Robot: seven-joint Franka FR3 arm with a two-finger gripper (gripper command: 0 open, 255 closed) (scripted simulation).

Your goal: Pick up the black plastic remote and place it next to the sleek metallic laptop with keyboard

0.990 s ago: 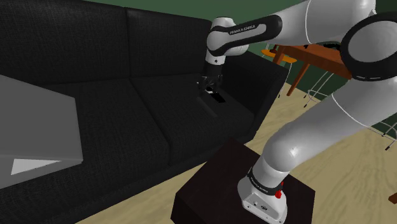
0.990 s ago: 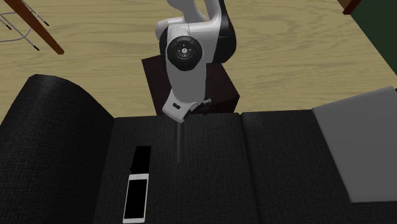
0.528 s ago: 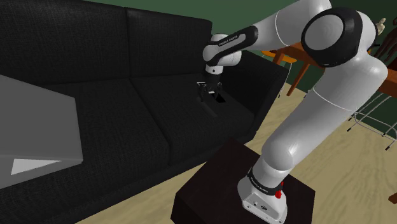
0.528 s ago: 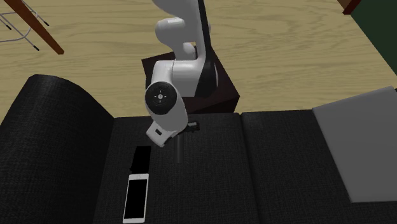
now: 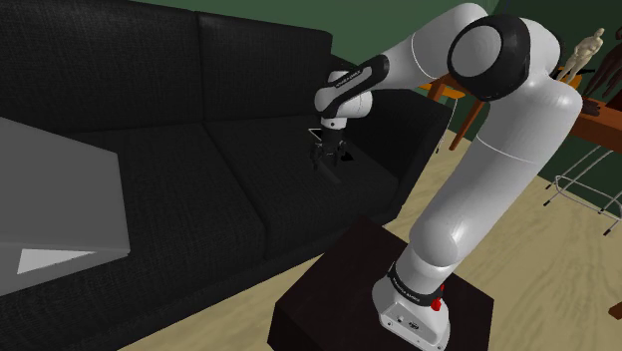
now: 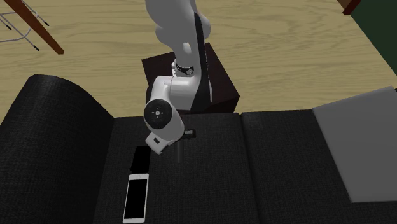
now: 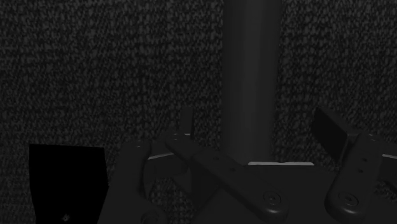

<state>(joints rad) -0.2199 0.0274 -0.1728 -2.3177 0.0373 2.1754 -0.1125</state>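
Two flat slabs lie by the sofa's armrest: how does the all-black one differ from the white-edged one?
The all-black slab has no border; the white-edged slab has a pale rim around its black face. The all-black slab lies nearer the stand, the white-edged slab farther from it. Both lie flat on the sofa seat, end to end in line.

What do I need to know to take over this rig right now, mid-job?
Claw: open, low over the sofa seat, straddling the remote without touching it.
Remote: slim, dark, lying flat on the end cushion; not gripped.
Laptop: grey, at the sofa's other end.
Done: approach. Left: close, lift, carry across, set down beside the laptop.
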